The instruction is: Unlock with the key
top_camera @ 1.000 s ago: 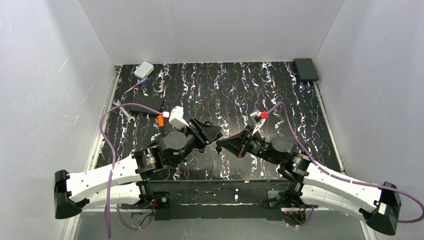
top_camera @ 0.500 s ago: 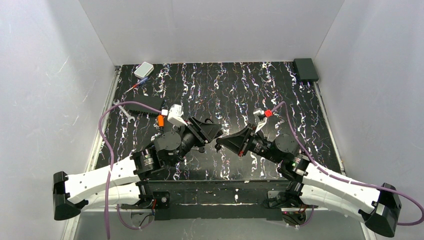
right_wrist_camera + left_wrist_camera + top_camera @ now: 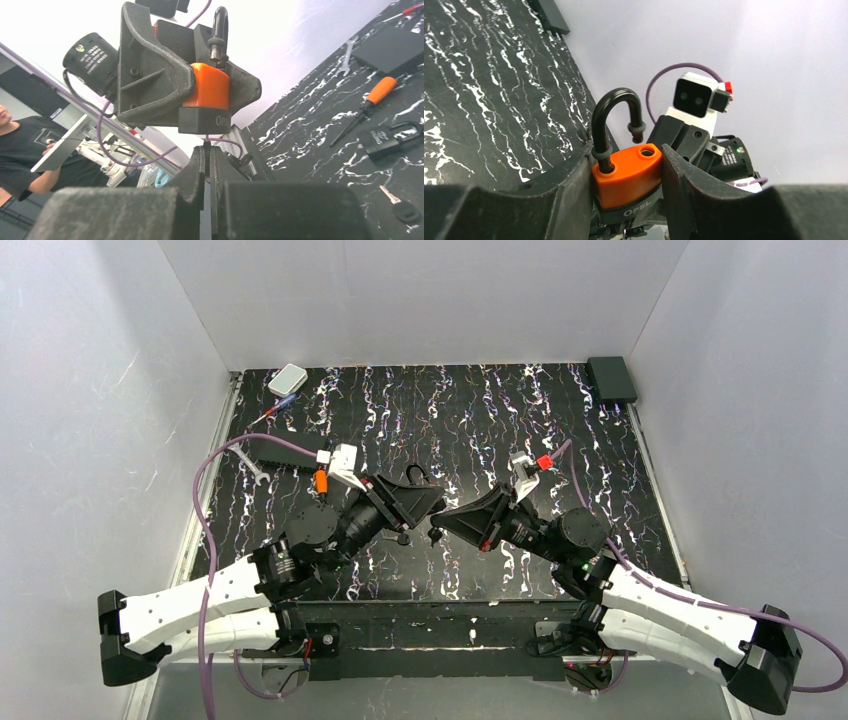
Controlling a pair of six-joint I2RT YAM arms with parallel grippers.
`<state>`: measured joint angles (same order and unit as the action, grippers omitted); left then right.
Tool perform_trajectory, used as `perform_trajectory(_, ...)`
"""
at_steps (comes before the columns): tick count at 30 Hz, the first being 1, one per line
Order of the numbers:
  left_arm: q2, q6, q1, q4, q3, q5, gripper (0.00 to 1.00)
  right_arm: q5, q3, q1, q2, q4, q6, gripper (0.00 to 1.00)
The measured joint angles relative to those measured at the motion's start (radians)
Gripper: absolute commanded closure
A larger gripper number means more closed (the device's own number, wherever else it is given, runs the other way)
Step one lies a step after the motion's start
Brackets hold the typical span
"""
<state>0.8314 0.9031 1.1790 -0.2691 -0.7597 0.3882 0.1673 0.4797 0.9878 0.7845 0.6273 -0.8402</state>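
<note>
Padlock [image 3: 625,174] in left gripper [image 3: 626,165], shackle [image 3: 600,125] open

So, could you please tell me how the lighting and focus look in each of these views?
Top external view: evenly lit, sharp, though dark items blend into the marbled table. Left wrist view: the orange padlock is crisp, the wall behind washed out. Right wrist view: bright background blown out, right pincer close and soft.

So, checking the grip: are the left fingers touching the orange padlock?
Touching. The left wrist view shows both left fingers pressed against the orange padlock's sides, with no gap on either side.
</note>
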Motion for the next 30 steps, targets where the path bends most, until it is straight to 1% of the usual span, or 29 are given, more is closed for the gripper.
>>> perform_trajectory(5, -0.019, -0.038, 0.000, -0.033, 0.000, -0.043, 1.00, 0.035, 0.000, 0.000, 0.016, 0.072, -0.030, 0.99)
perform_trajectory(8, -0.024, -0.048, 0.000, -0.047, 0.002, -0.060, 1.00, 0.047, 0.000, -0.003, 0.014, 0.084, -0.036, 0.97)
perform_trajectory(10, -0.024, -0.050, 0.000, -0.053, 0.007, -0.060, 1.00, 0.048, 0.002, -0.004, 0.003, 0.069, -0.026, 0.82)
perform_trajectory(12, -0.023, -0.043, 0.000, -0.052, 0.019, -0.054, 1.00, 0.048, 0.008, -0.005, -0.018, 0.013, 0.005, 0.67)
perform_trajectory(15, -0.010, -0.007, 0.013, -0.041, 0.038, -0.044, 1.00, 0.039, 0.049, -0.007, -0.055, -0.146, 0.095, 0.49)
perform_trajectory(17, 0.005, 0.034, 0.021, -0.029, 0.045, -0.025, 1.00, 0.024, 0.076, -0.011, -0.087, -0.275, 0.174, 0.38)
perform_trajectory(20, 0.028, 0.079, 0.029, 0.000, 0.048, 0.000, 1.00, 0.015, 0.107, -0.018, -0.134, -0.423, 0.286, 0.28)
perform_trajectory(23, 0.061, 0.117, 0.032, 0.019, 0.049, 0.021, 1.00, 0.022, 0.138, -0.019, -0.163, -0.518, 0.378, 0.24)
perform_trajectory(25, 0.086, 0.138, 0.032, 0.026, 0.048, 0.031, 1.00, 0.027, 0.146, -0.019, -0.170, -0.553, 0.416, 0.24)
perform_trajectory(30, 0.132, 0.174, 0.032, 0.039, 0.048, 0.045, 1.00, 0.036, 0.145, -0.019, -0.167, -0.580, 0.448, 0.25)
